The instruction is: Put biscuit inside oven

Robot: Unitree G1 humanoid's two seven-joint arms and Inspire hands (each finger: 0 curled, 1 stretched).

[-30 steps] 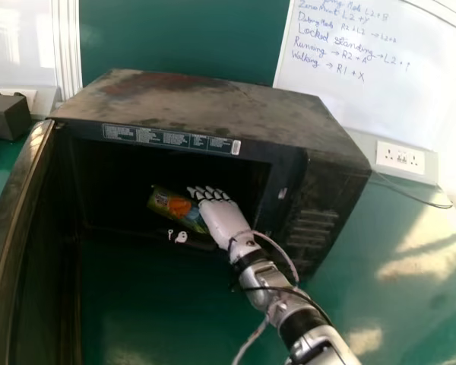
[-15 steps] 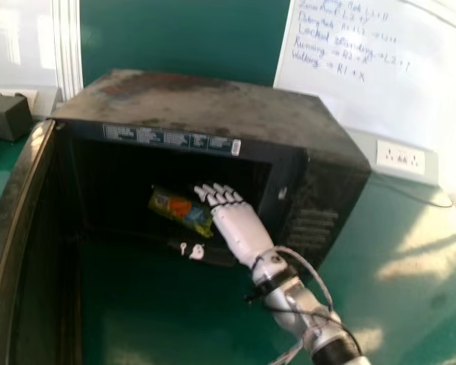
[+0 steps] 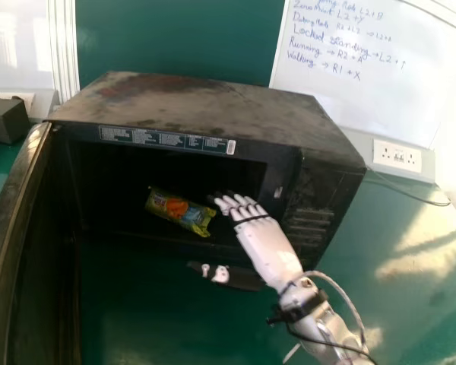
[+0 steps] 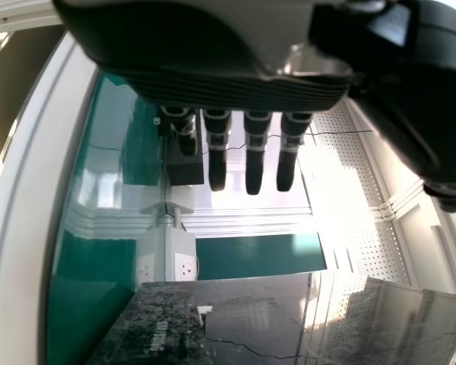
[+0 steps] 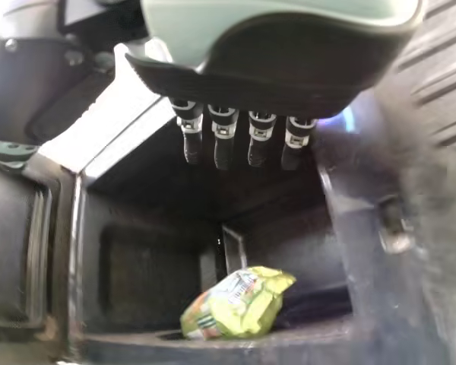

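1. Head view: the black oven (image 3: 213,110) has its door (image 3: 17,228) swung open toward 9 o'clock. The biscuit packet (image 3: 179,211) lies inside, slanting from 10 toward 4 o'clock. The right hand (image 3: 270,247) comes in from 5 o'clock, at the oven's mouth, with the packet at its 10 o'clock and apart from it. Its fingers are almost straight; the thumb (image 3: 221,274) stands well out toward 8 o'clock. It has hold of nothing. A socket plate (image 3: 397,155) sits at 3 o'clock, a whiteboard (image 3: 380,68) at 2.
2. Left wrist view: the left hand (image 4: 213,49) is idle, fingers straight and slightly spread, gripping nothing, with a glossy dark panel (image 4: 251,312) beyond.
3. Right wrist view: the right hand (image 5: 266,84) has straight, empty fingers, clear of the packet, which rests inside the oven near its front edge.
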